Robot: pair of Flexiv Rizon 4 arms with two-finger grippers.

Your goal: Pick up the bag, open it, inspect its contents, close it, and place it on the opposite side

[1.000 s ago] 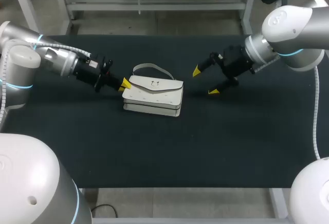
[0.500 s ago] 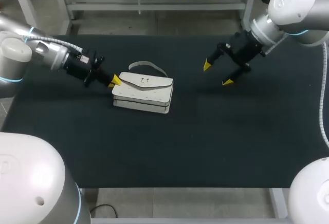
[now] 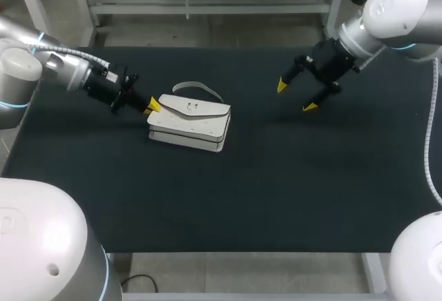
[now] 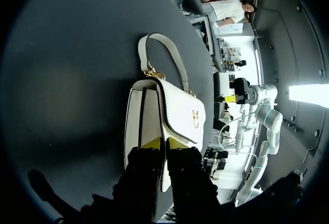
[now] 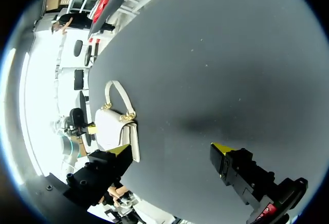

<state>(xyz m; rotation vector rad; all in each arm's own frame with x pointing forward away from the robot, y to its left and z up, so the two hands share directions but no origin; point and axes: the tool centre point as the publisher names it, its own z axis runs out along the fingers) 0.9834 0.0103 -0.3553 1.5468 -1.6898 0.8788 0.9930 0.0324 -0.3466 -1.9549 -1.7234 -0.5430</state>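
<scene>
A white handbag lies on the left half of the dark tabletop, flap closed and handle resting on the surface behind it. The left gripper is at the bag's left end. In the left wrist view its yellow-tipped fingers are clamped close together on the bag's edge. The right gripper hangs over the right half with its fingers spread wide, holding nothing, well apart from the bag.
</scene>
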